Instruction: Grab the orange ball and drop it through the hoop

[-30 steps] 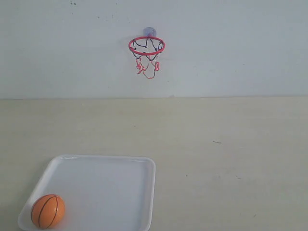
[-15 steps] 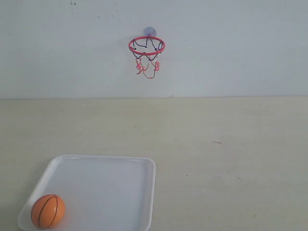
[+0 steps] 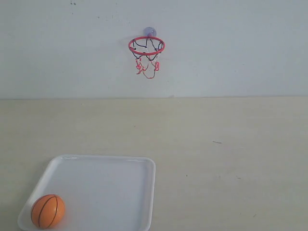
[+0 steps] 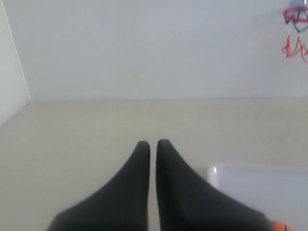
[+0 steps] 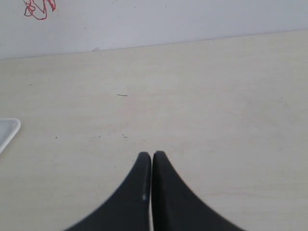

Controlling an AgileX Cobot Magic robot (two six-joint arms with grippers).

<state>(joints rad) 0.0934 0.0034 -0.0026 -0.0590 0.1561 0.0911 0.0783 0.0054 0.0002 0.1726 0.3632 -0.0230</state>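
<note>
The orange ball [image 3: 48, 211] with black seams rests in the near left corner of a white tray [image 3: 120, 161]. High on the white wall hangs the hoop [image 3: 146, 46], red ring with a dark-and-red net under a round suction cup. Neither arm shows in the exterior view. In the left wrist view my left gripper [image 4: 152, 143] is shut with nothing in it, beside the tray's corner [image 4: 214, 171]; a sliver of the ball [image 4: 281, 226] peeks past one finger and the hoop [image 4: 296, 15] shows far off. My right gripper [image 5: 152, 155] is shut and empty over the bare table.
The beige table [image 3: 231, 144] runs back to the white wall [image 3: 231, 48]. A small dark mark [image 3: 217, 142] lies on the table right of centre. In the right wrist view the tray's corner [image 5: 7, 130] and the net's red strings [image 5: 38, 8] appear at the picture's edges.
</note>
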